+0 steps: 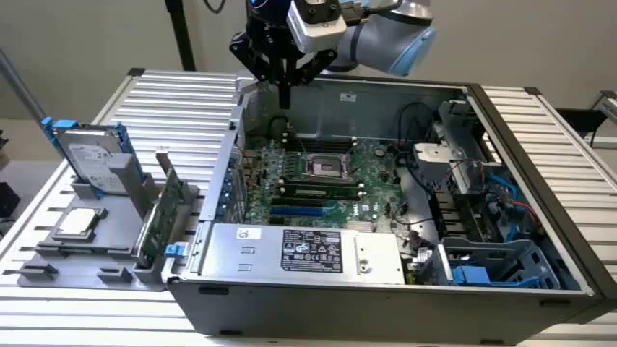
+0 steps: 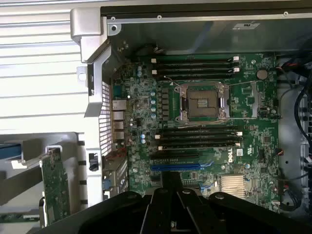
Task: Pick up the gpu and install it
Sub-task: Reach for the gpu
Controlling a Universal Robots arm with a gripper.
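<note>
The gpu [image 1: 172,206] stands on edge in a grey holder [image 1: 106,253] outside the open computer case, on the exterior view's left. Its green circuit board faces out and its silver bracket is at the upper end. The wrist view shows the same green gpu [image 2: 54,187] beside the case wall. My gripper [image 1: 285,100] hangs above the case's back corner, well above and apart from the gpu. Its fingers are pressed together, pointing down, with nothing between them. In the wrist view the gripper [image 2: 170,195] sits over the motherboard [image 2: 209,122] near the blue slot [image 2: 178,166].
The grey holder also carries a silver hard drive in a blue frame [image 1: 92,155] and a square CPU chip [image 1: 79,223]. Inside the case [image 1: 540,144] are the motherboard [image 1: 318,173], a power supply [image 1: 299,249], cables and a blue drive cage [image 1: 482,271]. A ribbed white table [image 1: 173,101] surrounds it.
</note>
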